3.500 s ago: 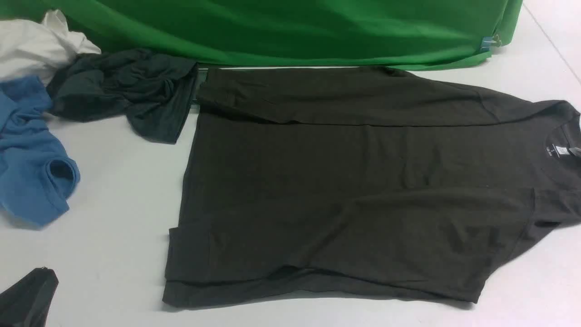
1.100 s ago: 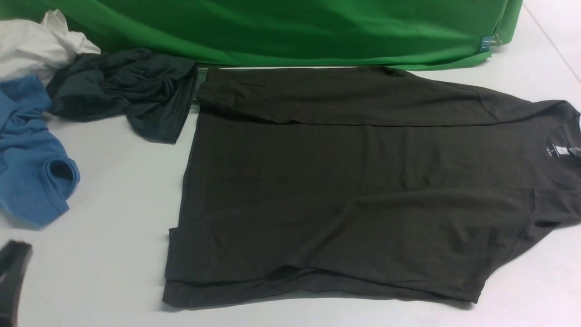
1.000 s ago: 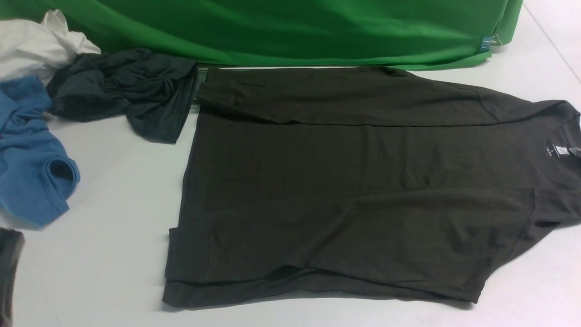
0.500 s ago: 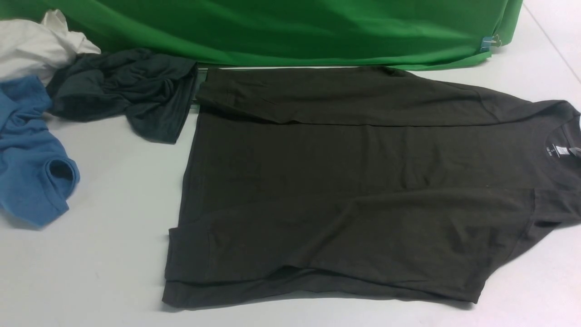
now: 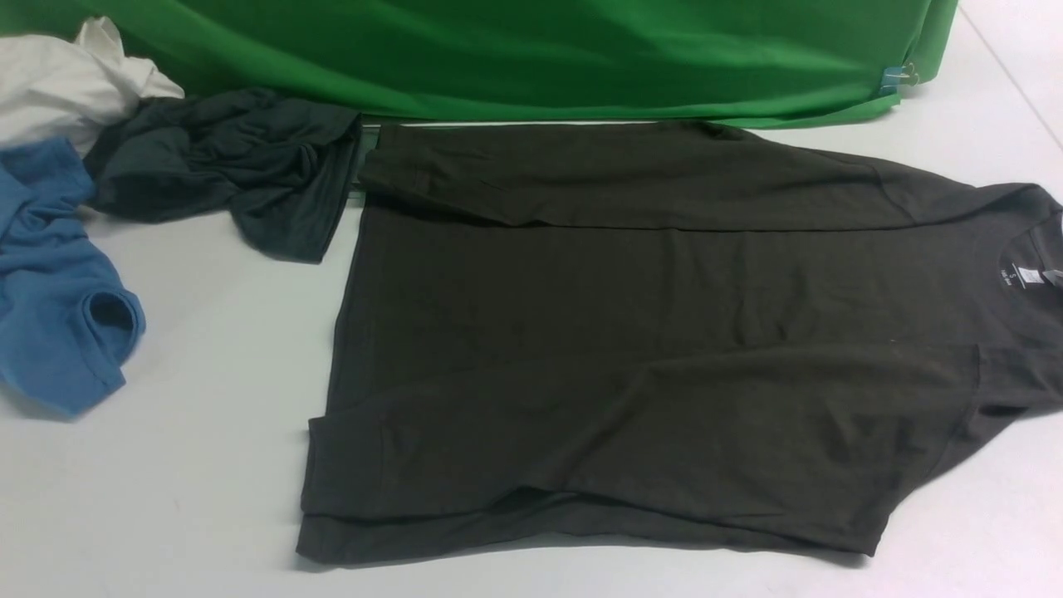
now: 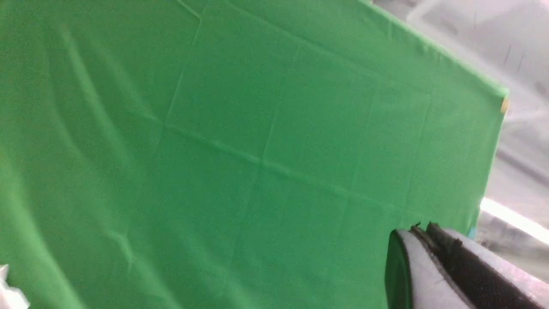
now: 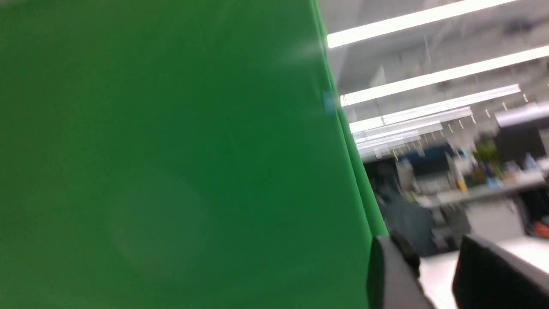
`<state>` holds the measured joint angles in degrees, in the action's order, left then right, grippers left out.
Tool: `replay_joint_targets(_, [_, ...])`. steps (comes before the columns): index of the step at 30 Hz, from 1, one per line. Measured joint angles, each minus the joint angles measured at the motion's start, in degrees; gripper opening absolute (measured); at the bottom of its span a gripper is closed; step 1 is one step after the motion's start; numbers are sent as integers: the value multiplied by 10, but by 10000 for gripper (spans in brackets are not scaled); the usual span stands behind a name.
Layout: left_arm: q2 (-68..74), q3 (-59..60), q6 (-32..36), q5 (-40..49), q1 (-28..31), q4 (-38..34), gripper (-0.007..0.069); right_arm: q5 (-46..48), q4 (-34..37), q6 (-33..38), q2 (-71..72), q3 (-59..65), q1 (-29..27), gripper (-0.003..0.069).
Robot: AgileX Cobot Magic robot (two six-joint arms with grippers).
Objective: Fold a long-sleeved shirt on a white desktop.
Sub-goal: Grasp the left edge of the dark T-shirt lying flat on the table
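Shirt (image 5: 631,332) looks soft, limp, light; you'd pinch hem corners nr desk (image 5: 166,498) left edge. L gripper (image 6: 419,228) pressed together, R gripper (image 7: 429,251) spread, both empty.

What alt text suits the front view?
A dark long-sleeved shirt lies flat on the white desktop, collar to the right, sleeves folded over its body. Behind hangs a green cloth; at left bunch a blue garment, a grey garment and a white garment.

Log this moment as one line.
long-sleeved shirt: flat on white desktop, sleeves folded in | left gripper: shut, empty | right gripper: open, empty
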<state>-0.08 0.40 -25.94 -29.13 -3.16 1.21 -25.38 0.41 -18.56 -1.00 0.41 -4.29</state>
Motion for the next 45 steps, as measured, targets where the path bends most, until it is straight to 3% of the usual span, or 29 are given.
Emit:
replay_joint_targets(6, [76,-77,23,-29,0,-71,37,-22,0,-39,-85,-66,0,241])
replay_joint_targets(9, [164,-185,32,7,0,-77,37,-3,0,-41,-163,-175,0,240])
replay_joint_targets(17, [345,-530,49,381,0,35,37,279,-4,54,-332,-524,0,240])
replay_joint_targets(20, [414,-634,96,512,0,54,37,410,-4,92,-394,-635,0,240])
replay_joint_targets(23, [458,-652,127,570,0,43,37,470,-1,98,-430,-664,0,240])
replay_joint_targets(26, [503,-646,163,625,-1,-8,37,523,17,98,-464,-661,0,240])
replay_joint_targets(28, [547,-615,215,640,-13,-81,37,558,59,115,-492,-629,0,240])
replay_joint_targets(32, [592,-527,272,625,-47,-152,37,575,148,186,-507,-558,0,240])
replay_joint_targets(36, [638,-448,284,599,-76,-200,37,581,219,247,-508,-475,15,240])
replay_joint_targets(45, [696,-418,287,537,-82,-222,37,561,245,290,-508,-425,54,240])
